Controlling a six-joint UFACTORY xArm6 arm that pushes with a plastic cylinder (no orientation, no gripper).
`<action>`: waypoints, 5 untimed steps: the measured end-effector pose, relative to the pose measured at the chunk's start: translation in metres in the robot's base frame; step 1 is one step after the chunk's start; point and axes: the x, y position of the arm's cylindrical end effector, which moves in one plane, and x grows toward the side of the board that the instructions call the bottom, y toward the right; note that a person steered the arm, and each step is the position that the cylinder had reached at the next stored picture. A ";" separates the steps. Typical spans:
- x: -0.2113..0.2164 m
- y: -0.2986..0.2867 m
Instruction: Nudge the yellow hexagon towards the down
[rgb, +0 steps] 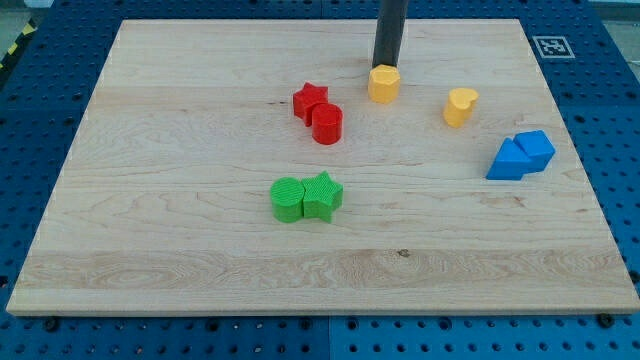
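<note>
The yellow hexagon (384, 84) sits on the wooden board (180, 240) near the view's top, right of centre. My rod comes down from the view's top and my tip (385, 66) is right at the hexagon's top edge, touching or nearly touching it. A second yellow block, heart-like in shape (460, 106), lies to the right of the hexagon.
A red star (310, 99) and a red cylinder (327, 124) touch each other left of the hexagon. A green cylinder (288, 199) and a green star (322, 194) sit together at centre. Two blue blocks (521, 155) lie at the right. A marker tag (552, 46) sits at the top right corner.
</note>
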 end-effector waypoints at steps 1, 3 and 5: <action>0.004 0.000; 0.014 -0.006; 0.013 -0.116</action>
